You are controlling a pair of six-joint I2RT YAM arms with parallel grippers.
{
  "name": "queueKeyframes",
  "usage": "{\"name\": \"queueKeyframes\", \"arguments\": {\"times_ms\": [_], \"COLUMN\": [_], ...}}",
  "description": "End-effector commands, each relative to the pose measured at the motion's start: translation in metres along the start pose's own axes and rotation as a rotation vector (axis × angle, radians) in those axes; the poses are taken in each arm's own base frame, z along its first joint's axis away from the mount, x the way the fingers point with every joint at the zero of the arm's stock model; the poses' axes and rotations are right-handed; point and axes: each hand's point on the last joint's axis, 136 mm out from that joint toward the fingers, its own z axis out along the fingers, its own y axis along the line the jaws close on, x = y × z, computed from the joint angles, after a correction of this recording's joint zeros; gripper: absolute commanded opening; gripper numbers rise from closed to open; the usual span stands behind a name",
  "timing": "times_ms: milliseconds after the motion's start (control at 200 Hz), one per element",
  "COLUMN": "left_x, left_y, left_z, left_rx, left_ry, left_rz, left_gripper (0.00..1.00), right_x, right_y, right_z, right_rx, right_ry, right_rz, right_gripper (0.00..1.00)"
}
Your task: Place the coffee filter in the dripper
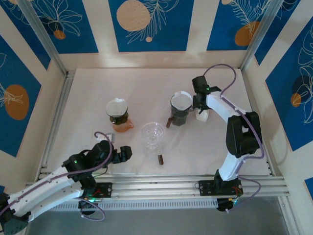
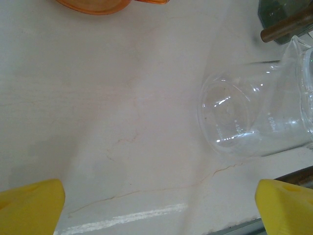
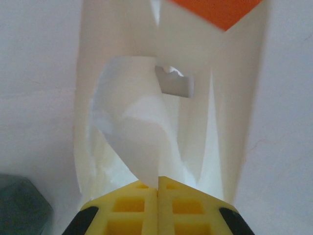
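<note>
- The right pincer [image 3: 157,188] has its yellow fingers pressed together on the lower edge of a white paper coffee filter [image 3: 132,132].
- The filter curls upward from the fingers, in front of an open white paper packet with an orange label [image 3: 230,98] that holds more filters.
- From the overhead camera, the right pincer [image 1: 197,104] hangs at the far right of the pale worktop [image 1: 146,88], over the packet [image 1: 202,115]. It is just beside a dark smoked dripper with a brown handle [image 1: 180,110], which has a white filter in it.
- A corner of this dark dripper [image 3: 19,205] shows at the lower left of the right wrist view.
- A clear glass cone-shaped dripper with a brown handle [image 1: 152,137] stands near the middle of the worktop, with no paper in it.
- A dark dripper on an orange cup stands to its left, lined with a white filter.
- The left pincer [image 1: 124,154] lies low near the front edge, in front of the orange cup and to the left of the glass dripper.
- In the left wrist view the left pincer [image 2: 159,208] is spread wide and holds nothing.
- There the glass dripper [image 2: 244,117] lies ahead to the right, and the orange cup's base [image 2: 93,5] is at the top edge.
</note>
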Motion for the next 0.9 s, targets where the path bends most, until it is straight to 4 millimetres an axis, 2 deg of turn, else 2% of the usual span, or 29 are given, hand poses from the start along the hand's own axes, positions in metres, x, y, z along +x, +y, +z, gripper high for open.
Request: {"name": "queueKeyframes", "arguments": {"times_ms": [0, 300, 535, 735, 895], "left_x": [0.002, 0.001, -0.002, -0.004, -0.008], "left_y": [0.001, -0.003, -0.007, -0.010, -0.015], "left_z": [0.002, 0.000, -0.002, -0.005, -0.009], "left_rx": [0.006, 0.021, 0.036, 0.043, 0.059], "left_ry": [0.007, 0.004, 0.002, -0.001, -0.005], "left_rz": [-0.021, -0.017, -0.016, -0.005, 0.018], "left_gripper": [1.00, 1.00, 1.00, 1.00, 1.00], "right_x": [-0.021, -0.014, -0.003, 0.024, 0.053], "right_y": [-0.008, -0.038, -0.053, -0.051, -0.030], "right_z": [-0.033, -0.082, -0.132, -0.182, -0.227], "right_rx": [-0.005, 0.021, -0.039, -0.150, -0.371], "right_ry": [-0.094, -0.151, -0.244, -0.306, -0.304], "right_rz": [0.036, 0.121, 0.202, 0.225, 0.186], "right_gripper": [0.00, 0.00, 0.00, 0.00, 0.00]}}
